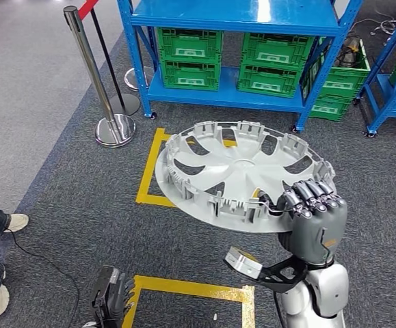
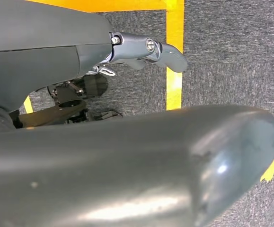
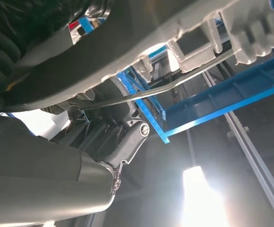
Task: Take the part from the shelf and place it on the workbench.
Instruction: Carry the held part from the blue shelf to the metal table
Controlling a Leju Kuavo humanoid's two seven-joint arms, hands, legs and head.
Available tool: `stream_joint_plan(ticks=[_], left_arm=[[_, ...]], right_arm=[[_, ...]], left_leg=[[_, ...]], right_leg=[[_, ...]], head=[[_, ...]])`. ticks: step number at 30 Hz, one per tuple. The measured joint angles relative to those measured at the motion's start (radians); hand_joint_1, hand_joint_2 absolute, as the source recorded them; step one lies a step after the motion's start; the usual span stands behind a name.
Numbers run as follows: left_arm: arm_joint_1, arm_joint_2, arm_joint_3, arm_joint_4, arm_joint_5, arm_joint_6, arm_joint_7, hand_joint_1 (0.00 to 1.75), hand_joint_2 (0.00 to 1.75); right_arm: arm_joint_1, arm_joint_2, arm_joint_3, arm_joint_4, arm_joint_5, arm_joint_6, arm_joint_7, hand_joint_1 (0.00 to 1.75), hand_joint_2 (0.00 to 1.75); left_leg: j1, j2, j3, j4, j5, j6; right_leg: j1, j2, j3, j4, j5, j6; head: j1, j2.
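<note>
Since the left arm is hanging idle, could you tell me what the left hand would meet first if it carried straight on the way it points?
Probably the grey carpet near the yellow floor tape: the left hand hangs pointing downward, though depth is unclear.

Silver-grey wheel cover (image 1: pixel 245 174), pale spokes. Right hand (image 1: pixel 313 213) dark grey, fingers black with silver bands. Left hand (image 1: pixel 112 295) black. Shelf (image 1: pixel 236 48) bright blue. Crates (image 1: pixel 190 58) green with white label strips. Carpet (image 1: pixel 56 191) speckled dark grey. Floor tape (image 1: pixel 149 171) yellow. Stanchion (image 1: pixel 95 82) polished chrome, belt (image 1: pixel 87 8) red. Person's shoes (image 1: pixel 9 223) off-white.
</note>
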Motion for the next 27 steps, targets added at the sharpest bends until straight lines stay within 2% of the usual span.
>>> stream_joint_plan(ticks=[3,5,7,9,11,12,13,14,15,16,17,18,19,21,22,24,25,26,27], left_arm=[[0.0,0.001,0.0,0.0,0.0,0.0,0.0,0.0,0.0],[0.0,0.001,0.0,0.0,0.0,0.0,0.0,0.0,0.0],[0.0,0.001,0.0,0.001,0.0,0.0,-0.001,0.0,0.0],[-0.001,-0.001,0.0,0.001,-0.001,-0.001,-0.002,0.0,0.0],[0.0,-0.002,0.0,0.001,-0.001,-0.001,-0.002,0.0,0.0],[0.0,-0.003,0.0,0.001,-0.002,-0.001,-0.002,0.0,0.0],[0.001,-0.004,0.0,0.001,-0.002,-0.001,-0.002,0.0,0.0],[0.001,-0.004,0.0,0.002,-0.003,-0.001,-0.002,0.0,0.0],[0.001,-0.005,0.0,0.002,-0.003,-0.001,-0.002,0.0,0.0],[0.001,-0.005,0.0,0.002,-0.003,-0.001,-0.002,0.0,0.0],[0.001,-0.004,0.0,0.002,-0.004,-0.001,-0.002,0.0,0.0],[0.002,-0.003,0.0,0.002,-0.004,-0.001,-0.002,0.0,0.0],[0.002,-0.002,0.0,0.002,-0.005,-0.001,-0.002,0.0,0.0],[0.002,-0.002,0.0,0.002,-0.007,-0.001,-0.002,0.0,0.0],[0.001,-0.002,0.0,0.002,-0.007,-0.001,-0.003,0.0,0.0],[-0.001,-0.002,0.0,0.002,-0.008,-0.001,-0.003,0.0,0.0],[0.0,-0.002,0.0,0.002,-0.009,-0.001,-0.004,0.0,0.0],[0.003,-0.002,0.0,0.002,-0.009,-0.001,-0.004,0.0,0.0],[0.005,-0.003,0.0,0.003,-0.009,-0.001,-0.004,0.0,0.0]], right_arm=[[0.0,0.001,0.002,0.002,-0.047,0.0,0.0,1.75,1.75],[0.0,0.002,0.004,0.002,-0.085,0.0,0.0,1.75,1.75],[0.0,0.002,0.005,0.002,-0.12,0.0,0.0,1.75,1.75],[0.0,0.002,0.005,0.002,-0.151,0.0,0.0,1.75,1.75],[0.0,0.002,0.004,0.003,-0.173,0.0,0.0,1.75,1.75],[0.0,0.002,0.004,0.004,-0.181,0.0,0.0,1.75,1.75],[0.0,0.002,0.004,0.006,-0.186,0.0,0.0,1.75,1.75],[0.0,0.002,0.003,0.007,-0.191,0.0,0.0,1.75,1.75],[0.0,0.002,0.003,0.008,-0.196,0.0,0.0,1.75,1.75],[-0.001,0.002,0.003,0.008,-0.2,0.0,0.0,1.75,1.75],[-0.001,0.002,0.004,0.008,-0.203,0.0,0.0,1.75,1.75],[-0.001,0.002,0.006,0.008,-0.206,0.0,0.0,1.75,1.75],[-0.001,0.002,0.007,0.008,-0.209,0.0,0.0,1.75,1.75],[-0.001,0.002,0.008,0.008,-0.214,0.0,0.0,1.75,1.75],[-0.001,0.002,0.008,0.008,-0.216,0.0,0.0,1.75,1.75],[-0.001,0.003,0.009,0.007,-0.219,0.0,0.0,1.75,1.75],[-0.001,0.003,0.01,0.007,-0.22,0.0,0.0,1.75,1.75],[-0.001,0.003,0.01,0.007,-0.22,0.0,0.0,1.75,1.75],[-0.001,0.003,0.011,0.007,-0.22,0.0,0.0,1.75,1.75]], left_leg=[[-0.002,0.0,-0.002,0.005,0.0,0.003],[-0.004,0.0,-0.003,0.007,0.002,0.011],[0.002,0.008,0.0,-0.007,0.012,0.02],[0.009,0.019,0.001,-0.018,0.021,0.028],[0.009,0.031,-0.003,-0.018,0.023,0.03],[0.01,0.038,-0.005,-0.017,0.022,0.03],[0.011,0.046,-0.006,-0.015,0.022,0.028],[0.012,0.054,-0.007,-0.011,0.019,0.025],[0.015,0.061,-0.007,-0.006,0.016,0.019],[0.015,0.068,-0.007,0.001,0.01,0.012],[0.013,0.075,-0.009,0.01,0.004,0.004],[0.01,0.081,-0.01,0.018,-0.001,-0.003],[0.007,0.089,-0.011,0.024,-0.004,-0.007],[0.006,0.107,-0.012,0.029,-0.007,-0.013],[0.009,0.102,-0.014,0.037,-0.016,-0.018],[0.016,0.061,-0.038,0.104,-0.066,-0.028],[0.019,0.035,-0.063,0.167,-0.101,-0.032],[0.021,0.02,-0.094,0.237,-0.134,-0.033],[0.021,0.014,-0.119,0.294,-0.154,-0.034]], right_leg=[[-0.002,0.0,0.0,-0.001,0.003,0.004],[-0.004,0.001,0.0,-0.004,0.008,0.01],[-0.002,0.003,-0.008,0.004,-0.003,0.014],[-0.003,0.004,-0.042,0.078,-0.055,0.018],[-0.006,0.004,-0.098,0.212,-0.122,0.024],[-0.008,0.003,-0.118,0.261,-0.139,0.027],[-0.01,0.001,-0.121,0.278,-0.138,0.03],[-0.012,-0.003,-0.103,0.254,-0.12,0.032],[-0.014,-0.013,-0.068,0.195,-0.09,0.035],[-0.012,-0.037,-0.031,0.13,-0.071,0.037],[-0.011,-0.056,0.002,0.075,-0.057,0.034],[-0.009,-0.071,0.019,0.044,-0.054,0.027],[-0.006,-0.076,0.023,0.036,-0.059,0.018],[-0.006,-0.051,0.018,0.039,-0.055,-0.001],[-0.006,-0.04,0.016,0.04,-0.053,-0.007],[-0.008,-0.017,0.014,0.039,-0.049,-0.02],[-0.008,-0.006,0.012,0.039,-0.048,-0.024],[-0.008,0.007,0.01,0.039,-0.046,-0.027],[-0.007,0.021,0.008,0.039,-0.045,-0.029]], head=[[0.0,0.0],[-0.001,0.0],[0.0,0.0],[0.002,0.0],[0.004,0.0],[0.004,0.0],[0.004,0.0],[0.004,0.0],[0.004,0.0],[0.005,0.0],[0.007,0.0],[0.008,0.0],[0.007,0.0],[0.004,0.0],[0.003,0.0],[0.001,0.0],[0.0,0.0],[-0.001,0.0],[-0.001,0.0]])
